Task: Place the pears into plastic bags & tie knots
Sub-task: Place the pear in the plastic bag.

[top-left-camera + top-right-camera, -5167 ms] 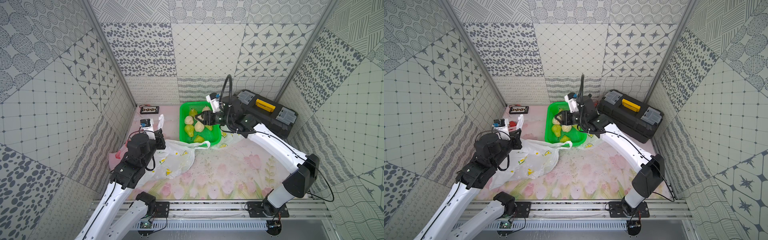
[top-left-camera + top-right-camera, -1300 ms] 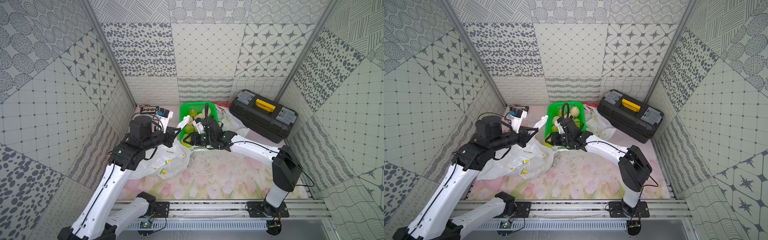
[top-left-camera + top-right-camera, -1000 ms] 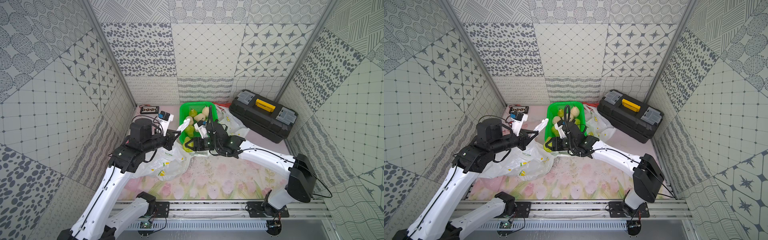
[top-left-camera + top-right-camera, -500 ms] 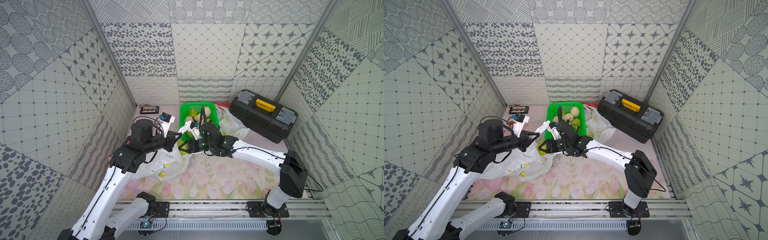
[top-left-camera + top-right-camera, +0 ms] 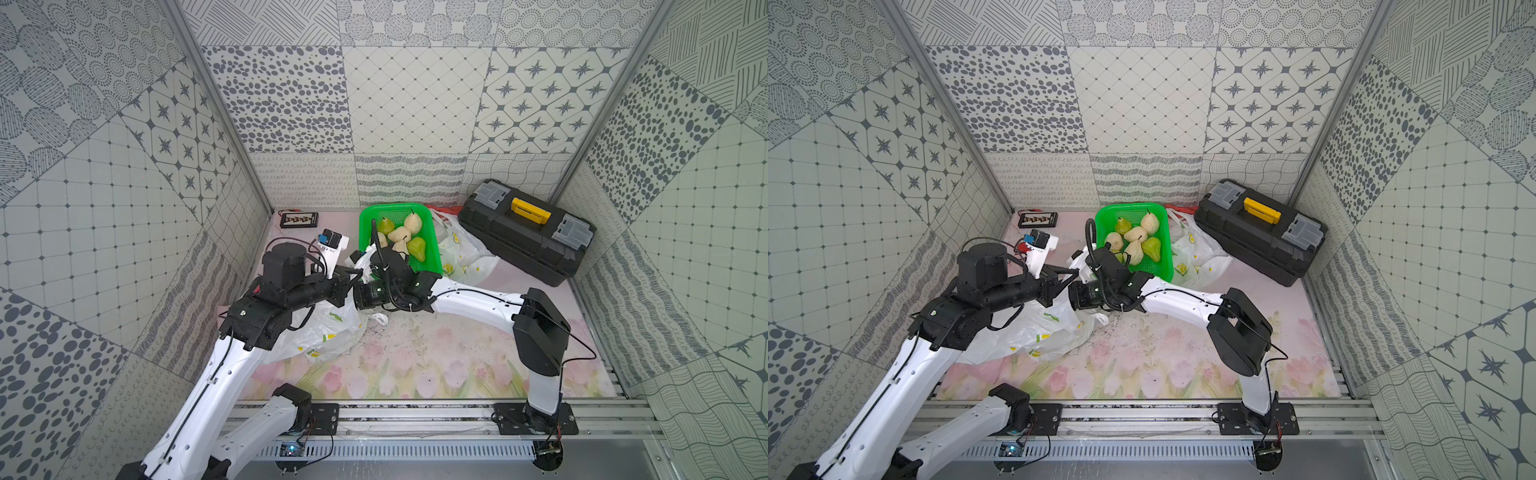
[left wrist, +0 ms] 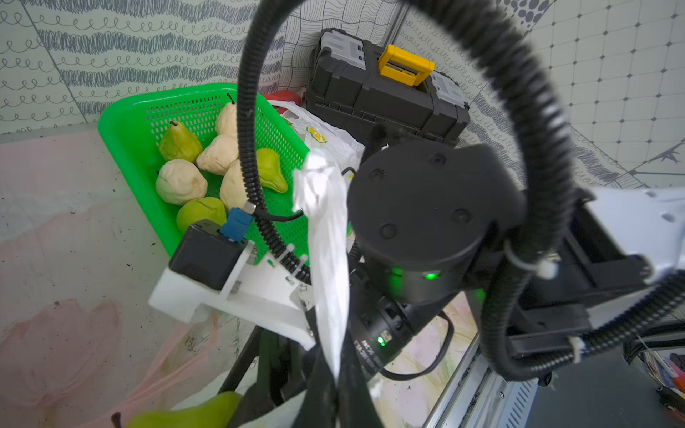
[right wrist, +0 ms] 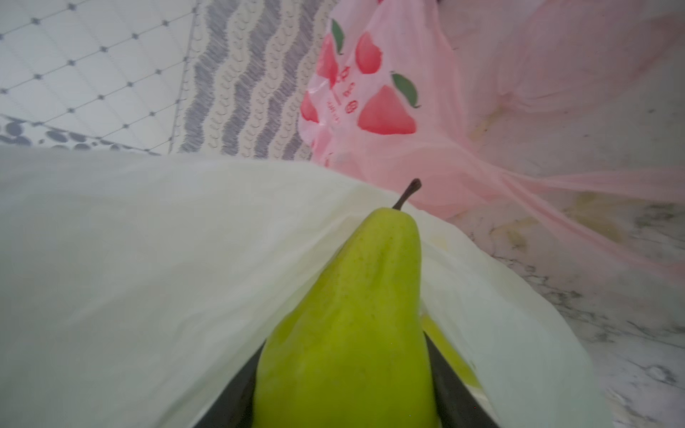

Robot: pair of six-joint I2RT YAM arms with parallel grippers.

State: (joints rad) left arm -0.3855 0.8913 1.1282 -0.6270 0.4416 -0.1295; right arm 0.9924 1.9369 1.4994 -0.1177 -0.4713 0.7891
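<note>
Right wrist view: right fingers (image 7: 237, 392) stand part-open, clamped on a yellow-green pear (image 7: 352, 289), stem forward, at the mouth of the white lemon-print bag (image 7: 148, 259).
Left fingers (image 6: 356, 392): closed tight on that bag's twisted handle (image 6: 328, 229), holding the mouth up.
Progress: early, apparently; no knot is tied, and pears already inside cannot be made out.
Green basket (image 6: 118, 137): seven pears (image 6: 181, 181), cream and green.
Second lemon-print bag (image 5: 457, 253): between basket and black toolbox (image 5: 525, 237); contents unclear.
Pink strawberry bag (image 7: 370, 92): slack on the worktop (image 5: 415, 353), seemingly empty.
Remaining: drop this pear in, bag the rest, tie.
</note>
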